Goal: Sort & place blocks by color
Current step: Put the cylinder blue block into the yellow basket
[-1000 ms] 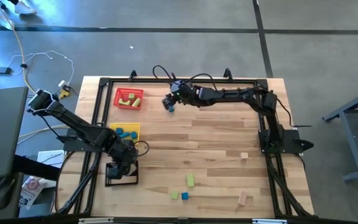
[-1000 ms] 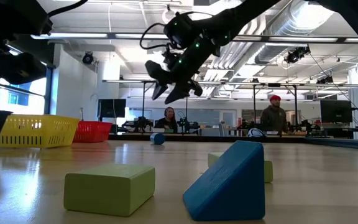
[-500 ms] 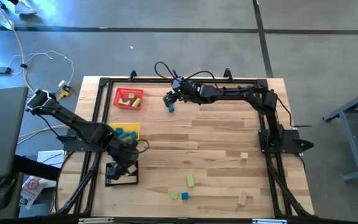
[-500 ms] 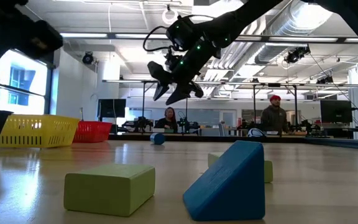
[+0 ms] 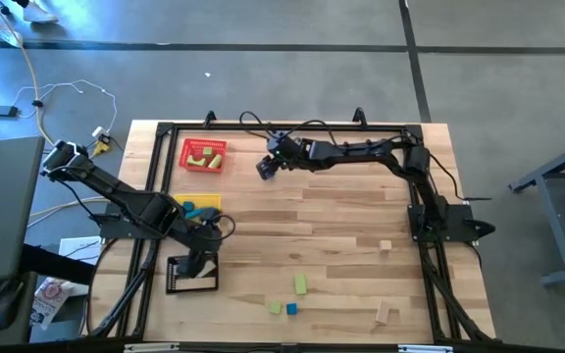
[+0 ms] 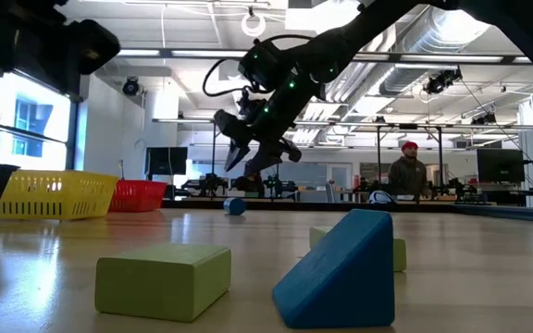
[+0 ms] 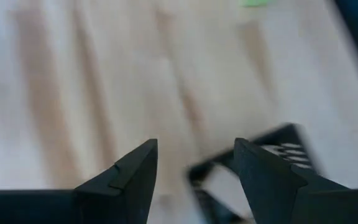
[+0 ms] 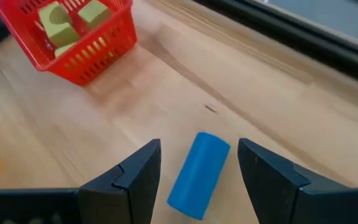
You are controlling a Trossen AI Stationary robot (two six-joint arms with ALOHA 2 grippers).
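The right gripper [image 5: 265, 167] hung above the far part of the table [image 5: 341, 235], just to the right of the red tray [image 5: 204, 155], with its 2 fingers spread and nothing between them. A blue cylinder [image 8: 197, 175] lay on its side on the wood directly under that gap, not touched by either finger [image 8: 132, 180]. From table height the same cylinder [image 6: 235, 206] sat well below the raised gripper [image 6: 253, 153].

The red tray [image 8: 73, 43] held light green blocks [image 8: 92, 12], and the yellow tray [image 5: 204, 204] held blue blocks [image 5: 196, 209].

The left gripper [image 5: 200, 257] was over the black tray [image 5: 179, 284] at the near left, fingers [image 7: 126, 180] apart and empty; its own view was smeared, so what lay under it was hard to make out.

Loose on the near table were a green bar [image 5: 301, 284], a small green block [image 5: 276, 308], a blue wedge [image 5: 291, 309] beside it, and 2 tan blocks [image 5: 385, 246], [image 5: 385, 314] farther right.
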